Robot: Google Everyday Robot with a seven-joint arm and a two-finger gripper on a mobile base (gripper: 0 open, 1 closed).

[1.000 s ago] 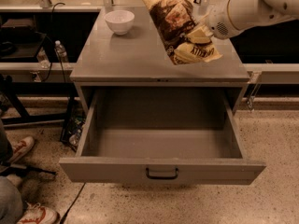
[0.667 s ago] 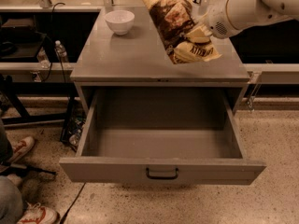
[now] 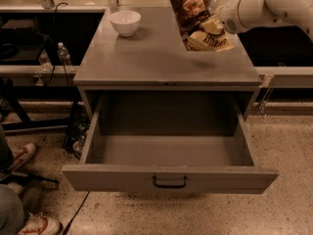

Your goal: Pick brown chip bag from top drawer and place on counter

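Note:
The brown chip bag (image 3: 195, 14) hangs in the air above the right back part of the counter (image 3: 151, 58), tilted, its cream end with lettering pointing down and right. My gripper (image 3: 214, 19) at the end of the white arm comes in from the upper right and is shut on the bag's right side. The bag casts a shadow on the counter below it. The top drawer (image 3: 168, 177) stands pulled fully open toward the camera, its dark handle (image 3: 169, 181) at the centre of the front panel. Its inside holds nothing.
A white bowl (image 3: 125, 22) sits at the counter's back left. A water bottle (image 3: 63, 54) stands on a low shelf to the left. A person's shoes (image 3: 22, 155) are on the speckled floor at lower left. Rails run behind the cabinet.
The arm has moved the bag a little further back over the counter. The drawer and bowl have not moved.

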